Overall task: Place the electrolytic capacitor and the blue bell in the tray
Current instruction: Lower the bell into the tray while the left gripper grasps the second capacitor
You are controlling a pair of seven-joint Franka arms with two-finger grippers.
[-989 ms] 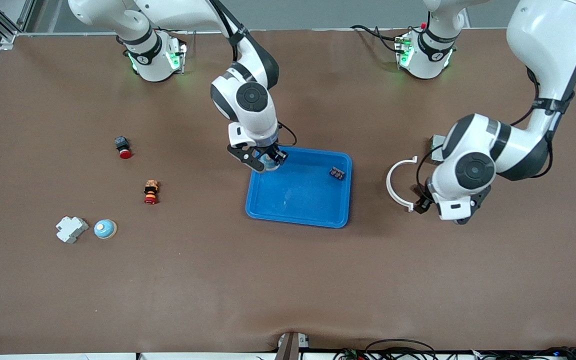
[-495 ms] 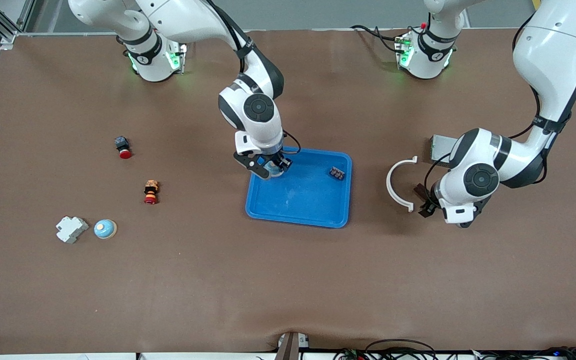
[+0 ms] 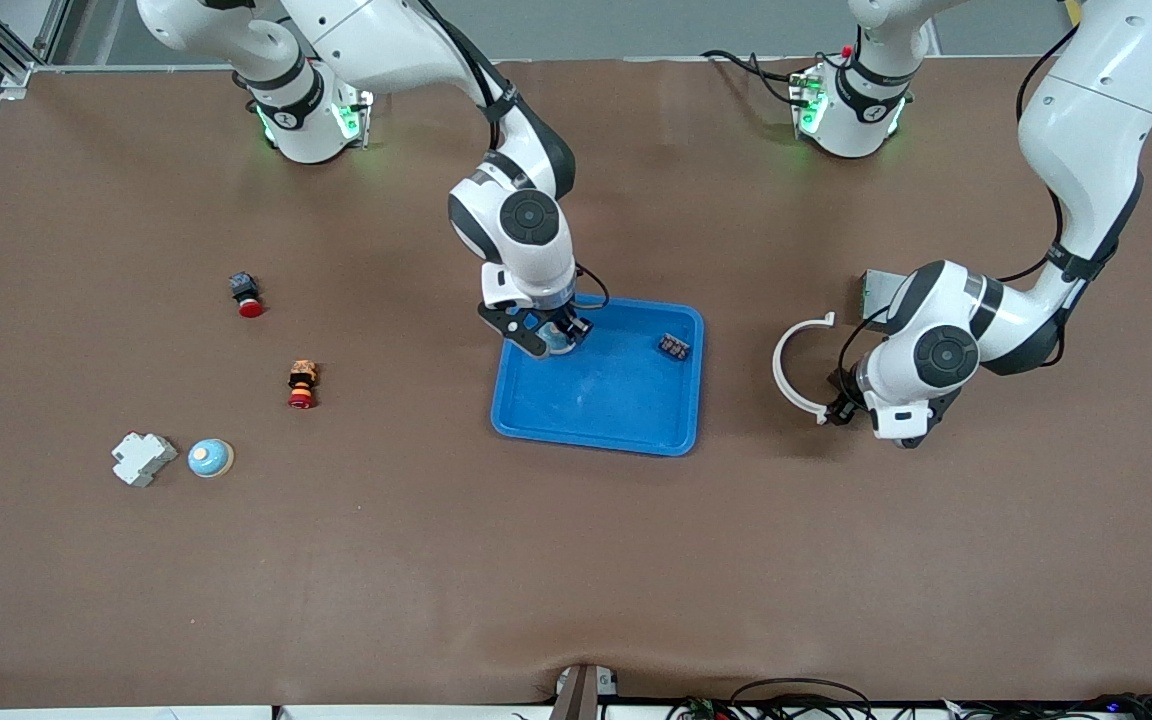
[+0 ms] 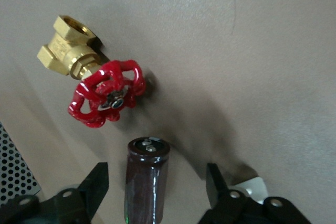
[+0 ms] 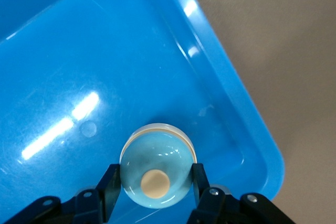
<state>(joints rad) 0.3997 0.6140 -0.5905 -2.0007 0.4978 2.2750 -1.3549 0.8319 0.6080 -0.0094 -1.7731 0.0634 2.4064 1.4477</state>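
Front view: one tray [image 3: 626, 400], bright blue, shallow, rounded corners, mid-table; two blue bells, one held by the right gripper [image 3: 548, 337] over the tray corner nearest the right arm's base, mostly hidden by the fingers, and a second bell [image 3: 209, 458] on the table toward the right arm's end, just beside a white DIN-rail block [image 3: 143, 458]. One small dark component [image 3: 674, 347] lies in the tray by the rim toward the left arm's end. Two red-capped push buttons, one [image 3: 246, 295] farther from the camera, one [image 3: 302, 385] nearer. One white C-shaped ring [image 3: 798, 367] beside the left gripper [image 3: 836, 407]; one grey metal box [image 3: 876, 290] partly hidden by the left arm. Left wrist view: left gripper [image 4: 155, 195] jaws spread, one dark brown electrolytic capacitor [image 4: 146, 179] lying between them, not touched, its lower part cut off by the frame edge; one brass valve with red handwheel [image 4: 94, 85] lies near. A perforated panel shows only at the frame corner. Right wrist view: right gripper [image 5: 155, 184] clamped on the blue bell [image 5: 156, 170], pale blue dome with a cream button on top and a cream base rim, over the tray [image 5: 79, 66] floor near its rim; cannot tell if it touches the floor.
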